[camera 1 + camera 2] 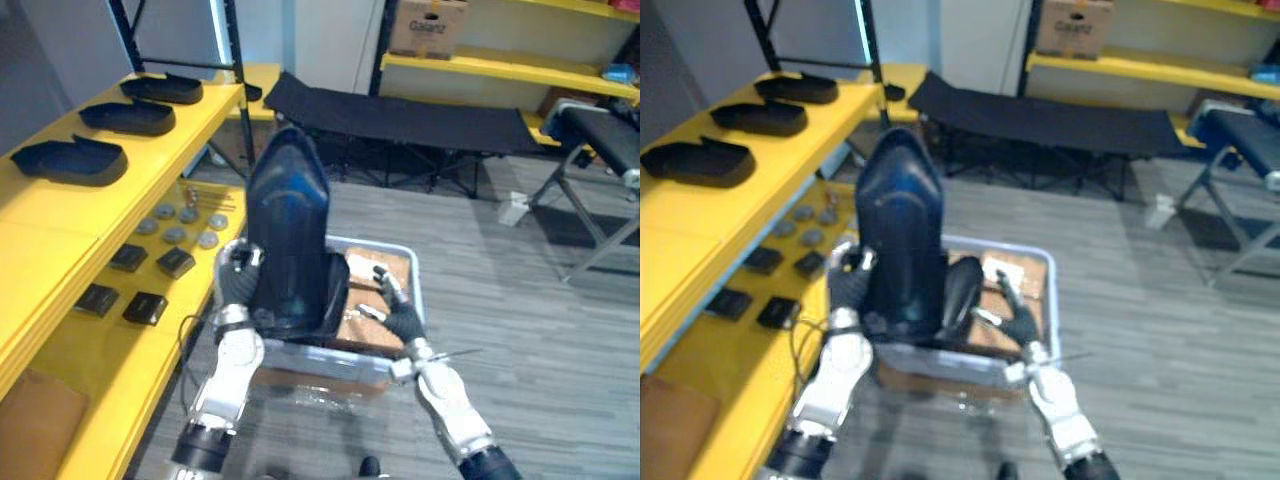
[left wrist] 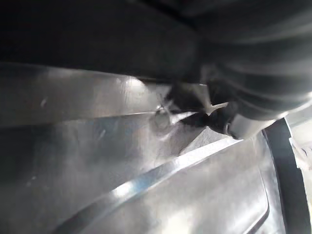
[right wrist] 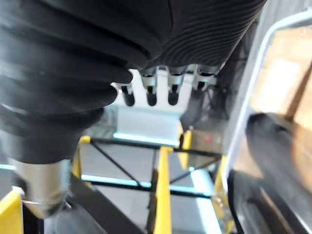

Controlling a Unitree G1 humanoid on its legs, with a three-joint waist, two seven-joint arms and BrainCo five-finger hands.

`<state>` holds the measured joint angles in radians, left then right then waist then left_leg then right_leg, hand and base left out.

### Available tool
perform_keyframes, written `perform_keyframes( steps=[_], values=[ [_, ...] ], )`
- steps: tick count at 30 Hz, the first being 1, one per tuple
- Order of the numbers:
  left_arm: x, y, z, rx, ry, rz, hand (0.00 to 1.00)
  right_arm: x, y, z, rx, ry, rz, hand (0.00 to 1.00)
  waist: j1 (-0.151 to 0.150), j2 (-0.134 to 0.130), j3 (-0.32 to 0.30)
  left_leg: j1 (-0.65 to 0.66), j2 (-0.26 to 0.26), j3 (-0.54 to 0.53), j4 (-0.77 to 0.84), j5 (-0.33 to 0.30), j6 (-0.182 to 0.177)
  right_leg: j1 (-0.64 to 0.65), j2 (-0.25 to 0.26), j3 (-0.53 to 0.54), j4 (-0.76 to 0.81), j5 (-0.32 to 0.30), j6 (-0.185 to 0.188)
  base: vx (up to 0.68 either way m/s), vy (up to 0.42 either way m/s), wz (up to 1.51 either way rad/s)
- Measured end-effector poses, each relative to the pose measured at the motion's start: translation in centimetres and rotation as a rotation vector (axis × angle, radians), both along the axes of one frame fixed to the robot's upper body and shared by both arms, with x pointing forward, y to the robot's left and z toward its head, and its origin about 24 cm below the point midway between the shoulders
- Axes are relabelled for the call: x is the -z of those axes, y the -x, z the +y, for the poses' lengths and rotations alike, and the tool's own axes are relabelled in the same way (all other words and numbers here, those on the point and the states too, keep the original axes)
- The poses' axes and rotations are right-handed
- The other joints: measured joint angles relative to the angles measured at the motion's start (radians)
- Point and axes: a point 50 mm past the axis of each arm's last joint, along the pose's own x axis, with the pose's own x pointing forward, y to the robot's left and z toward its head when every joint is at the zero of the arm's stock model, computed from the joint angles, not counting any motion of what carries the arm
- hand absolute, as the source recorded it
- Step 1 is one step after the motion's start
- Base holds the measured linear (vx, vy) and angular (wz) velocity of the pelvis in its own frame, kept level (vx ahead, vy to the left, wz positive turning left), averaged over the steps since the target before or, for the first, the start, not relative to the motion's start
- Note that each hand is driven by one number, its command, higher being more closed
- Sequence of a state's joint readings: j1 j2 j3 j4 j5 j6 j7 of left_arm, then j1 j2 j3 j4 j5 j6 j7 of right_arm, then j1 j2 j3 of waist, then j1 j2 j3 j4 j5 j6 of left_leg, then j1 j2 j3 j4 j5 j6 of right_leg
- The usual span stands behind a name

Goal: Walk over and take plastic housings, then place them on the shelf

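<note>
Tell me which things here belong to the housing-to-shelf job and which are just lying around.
Job: plastic housing raised between left hand and right hand; bin below it; yellow shelf; three housings already on its top level.
Lying about: small black boxes, grey discs, black folding cot, cardboard box.
</note>
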<state>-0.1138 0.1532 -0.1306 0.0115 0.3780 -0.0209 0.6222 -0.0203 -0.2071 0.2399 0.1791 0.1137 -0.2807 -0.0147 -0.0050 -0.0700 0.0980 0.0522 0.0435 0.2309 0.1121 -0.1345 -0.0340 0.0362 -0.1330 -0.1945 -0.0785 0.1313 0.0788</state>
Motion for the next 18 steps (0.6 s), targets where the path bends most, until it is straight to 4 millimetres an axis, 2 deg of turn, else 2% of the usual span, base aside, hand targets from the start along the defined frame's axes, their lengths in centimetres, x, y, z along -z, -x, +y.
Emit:
perform_keyframes(
  steps=[3, 7, 8, 10, 12, 14, 18],
  values=[
    [-0.2, 0.0, 0.3, -0.03, -0.059, -0.03, 1.0, 0.3, 0.3, -1.3, 0.043, -0.072, 0.031, 0.0, -0.011, 0.003, 0.003, 0.0, -0.001, 0.005, -0.001, -0.002, 0.001, -0.002, -0.001, 0.004, 0.0, 0.001, 0.002, 0.02, 0.011, -0.05],
    [1.0, -0.1, 1.0, -0.068, -0.033, 0.005, 1.0, -0.2, 0.7, -3.6, 0.1, -0.189, 0.016, 0.0, -0.013, 0.004, 0.003, 0.003, 0.0, 0.022, -0.001, -0.006, 0.0, -0.009, 0.001, 0.019, 0.0, 0.002, 0.003, 0.02, 0.01, -0.13],
    [1.4, 0.0, 1.9, -0.102, 0.028, 0.012, 1.0, -0.9, 0.8, -4.8, 0.141, -0.231, -0.029, 0.0, -0.016, 0.004, 0.003, 0.003, 0.0, 0.027, -0.002, -0.008, 0.001, -0.016, 0.001, 0.03, 0.0, 0.003, 0.005, 0.01, 0.009, -0.16],
    [1.5, 0.1, 2.6, -0.124, 0.073, 0.001, 1.0, -1.1, 1.0, -5.6, 0.18, -0.249, -0.049, 0.0, -0.023, 0.004, 0.003, 0.003, -0.001, 0.028, -0.003, -0.008, 0.001, -0.017, 0.001, 0.032, 0.0, 0.004, 0.005, 0.01, 0.004, -0.06],
    [1.1, 0.4, 3.8, -0.156, 0.163, -0.058, 1.0, -0.8, 1.7, -7.2, 0.264, -0.276, -0.051, 0.0, -0.03, 0.005, 0.004, 0.007, -0.003, 0.03, -0.006, -0.009, 0.003, -0.016, 0.002, 0.033, 0.0, 0.004, 0.005, 0.0, 0.0, 0.0],
    [0.7, 1.2, 4.7, -0.18, 0.247, -0.113, 1.0, -0.4, 2.3, -7.8, 0.321, -0.311, -0.045, 0.0, -0.035, 0.008, 0.006, 0.018, -0.003, 0.033, -0.015, -0.009, 0.004, -0.01, 0.002, 0.035, 0.0, 0.004, 0.005, 0.02, 0.008, -0.05],
    [-1.2, 3.1, 5.0, -0.095, 0.452, -0.275, 1.0, 0.6, 3.6, -9.0, 0.482, -0.316, -0.02, 0.0, -0.036, 0.015, 0.01, 0.021, -0.004, 0.034, -0.017, -0.012, 0.004, -0.008, 0.002, 0.035, 0.001, 0.001, 0.003, 0.01, 0.002, -0.01]
  ],
)
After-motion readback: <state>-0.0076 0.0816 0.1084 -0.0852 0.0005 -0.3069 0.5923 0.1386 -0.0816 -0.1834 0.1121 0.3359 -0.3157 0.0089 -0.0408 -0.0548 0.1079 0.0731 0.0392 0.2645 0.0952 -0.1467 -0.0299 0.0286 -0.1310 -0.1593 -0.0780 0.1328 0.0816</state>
